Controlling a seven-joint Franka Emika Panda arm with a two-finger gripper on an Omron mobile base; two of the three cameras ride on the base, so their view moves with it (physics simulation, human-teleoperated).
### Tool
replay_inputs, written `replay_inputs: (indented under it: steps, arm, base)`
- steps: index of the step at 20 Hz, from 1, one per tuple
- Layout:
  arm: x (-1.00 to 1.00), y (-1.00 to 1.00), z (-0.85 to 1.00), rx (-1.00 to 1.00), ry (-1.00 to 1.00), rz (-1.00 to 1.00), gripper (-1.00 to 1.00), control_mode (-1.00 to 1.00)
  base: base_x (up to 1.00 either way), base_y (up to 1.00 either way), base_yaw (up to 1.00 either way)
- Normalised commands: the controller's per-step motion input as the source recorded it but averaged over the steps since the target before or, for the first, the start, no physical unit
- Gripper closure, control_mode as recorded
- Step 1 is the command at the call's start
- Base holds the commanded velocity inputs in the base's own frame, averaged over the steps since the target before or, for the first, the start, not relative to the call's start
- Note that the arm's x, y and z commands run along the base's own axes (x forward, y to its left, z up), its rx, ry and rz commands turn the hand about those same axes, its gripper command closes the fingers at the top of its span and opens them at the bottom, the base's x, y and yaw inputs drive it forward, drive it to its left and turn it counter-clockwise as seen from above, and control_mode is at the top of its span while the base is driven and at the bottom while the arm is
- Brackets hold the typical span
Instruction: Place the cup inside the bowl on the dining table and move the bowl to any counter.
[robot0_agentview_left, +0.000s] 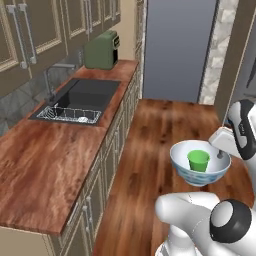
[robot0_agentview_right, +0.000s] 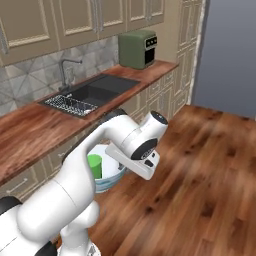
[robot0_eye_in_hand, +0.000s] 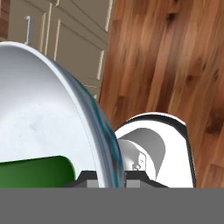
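The white bowl (robot0_agentview_left: 200, 176) with its blue-patterned outside hangs in the air over the wooden floor, to the right of the counter (robot0_agentview_left: 45, 165). The small green cup (robot0_agentview_left: 198, 160) stands upright inside it. My gripper (robot0_agentview_left: 220, 154) is shut on the bowl's right rim. In the hand view the bowl (robot0_eye_in_hand: 43, 118) rim runs between the two fingertips of the gripper (robot0_eye_in_hand: 105, 177), with the cup (robot0_eye_in_hand: 30, 173) low inside. From the right base view the bowl (robot0_agentview_right: 114, 179) and cup (robot0_agentview_right: 95, 165) sit partly behind my arm. The dining table is out of view.
The counter (robot0_agentview_right: 30, 130) holds a dark sink (robot0_agentview_left: 85, 100) with a wire rack (robot0_agentview_left: 70, 115) and a faucet (robot0_agentview_right: 67, 70). A green appliance (robot0_agentview_left: 101, 50) stands at its far end. A tall grey panel (robot0_agentview_left: 177, 50) closes the aisle. Bare wood countertop lies nearest me.
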Motion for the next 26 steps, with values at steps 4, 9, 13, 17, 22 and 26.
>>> replay_inputs:
  steps: [4,9,13,17,22,26]
  arm:
    - [0.0,0.0,0.0,0.0,0.0,0.0,1.0,1.0]
    - [0.0,0.0,0.0,0.0,0.0,0.0,1.0,1.0]
    - [0.0,0.0,0.0,0.0,0.0,0.0,1.0,1.0]
    - [0.0,0.0,0.0,0.0,0.0,0.0,1.0,1.0]
    - [0.0,0.0,0.0,0.0,0.0,0.0,1.0,1.0]
    - [0.0,0.0,0.0,0.0,0.0,0.0,1.0,1.0]
  base:
    - [0.21,0.08,0.28]
    - [0.66,0.0,0.27]
    - [0.5,0.0,0.31]
    - [0.17,0.0,0.35]
    - [0.16,0.0,0.37]
    - [0.04,0.0,0.37]
